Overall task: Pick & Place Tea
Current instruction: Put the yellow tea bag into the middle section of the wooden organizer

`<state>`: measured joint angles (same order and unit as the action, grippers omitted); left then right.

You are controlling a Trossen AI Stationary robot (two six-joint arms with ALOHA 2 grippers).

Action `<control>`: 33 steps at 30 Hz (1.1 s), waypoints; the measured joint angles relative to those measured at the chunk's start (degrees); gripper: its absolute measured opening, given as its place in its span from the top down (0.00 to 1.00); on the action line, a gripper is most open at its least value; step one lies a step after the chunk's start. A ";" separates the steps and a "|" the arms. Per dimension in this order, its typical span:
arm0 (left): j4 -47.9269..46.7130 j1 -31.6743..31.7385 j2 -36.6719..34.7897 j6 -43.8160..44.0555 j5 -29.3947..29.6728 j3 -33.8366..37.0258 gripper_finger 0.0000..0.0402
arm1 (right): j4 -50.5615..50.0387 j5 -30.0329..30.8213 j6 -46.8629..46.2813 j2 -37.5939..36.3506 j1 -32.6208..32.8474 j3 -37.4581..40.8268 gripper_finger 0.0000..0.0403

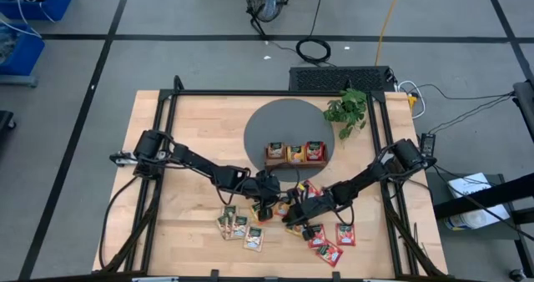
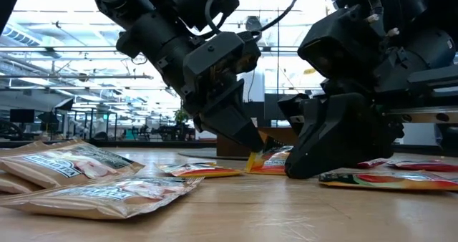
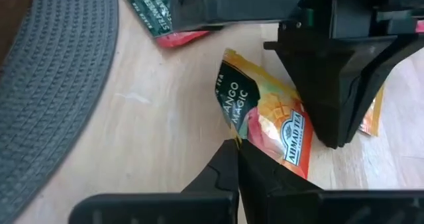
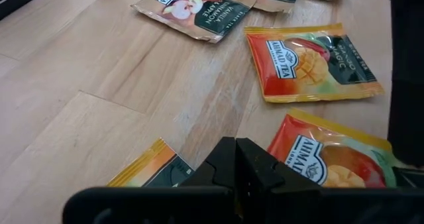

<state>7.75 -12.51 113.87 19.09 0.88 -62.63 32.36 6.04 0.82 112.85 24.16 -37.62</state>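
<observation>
Orange foil is pinched at its corner between the shut fingers of the left gripper point(image 3: 235, 159): a mango sachet point(image 3: 265, 121) tilted up off the wooden table point(image 1: 200, 123), stretching away from the fingertips toward the right arm. The right gripper point(image 4: 235, 159) is closed on the other end of that same sachet, so the two tools crowd one another; lifting looks to be the left arm's job, and the right should probably clear first.

Around them the rest of the tea is scattered at the table's near edge: pale beige sachets point(image 1: 238, 226) to the left arm's side, red ones point(image 1: 329, 240) to the right arm's side, more orange ones point(image 4: 311, 63) between.

Farther back, on a round grey mat point(image 1: 279, 123), stands the wooden tray point(image 1: 295, 161). Its three compartments hold upright sachets, beige, orange and red in turn. A small plant point(image 1: 350, 111) sits beyond it.
</observation>
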 joint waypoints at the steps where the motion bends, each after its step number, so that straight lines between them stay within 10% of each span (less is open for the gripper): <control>1: -0.02 -0.05 -0.15 -0.31 0.49 0.00 0.99 | 0.90 0.00 0.93 -0.22 0.03 0.13 1.00; 13: -1.10 -3.00 -6.15 -4.70 8.67 -0.10 1.00 | 2.04 5.85 4.46 -14.88 4.36 0.44 0.95; 24: -0.39 -12.78 -10.87 -12.78 27.07 -0.15 1.00 | 1.23 22.55 4.70 -27.10 9.34 0.87 0.68; 33: 0.01 -15.83 -10.76 -12.96 32.82 -0.35 1.00 | 2.81 24.07 -1.85 -27.89 7.38 2.78 0.50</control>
<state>7.76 -28.34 103.11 6.13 33.70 -62.98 35.17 30.11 -1.04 84.97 31.55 -34.84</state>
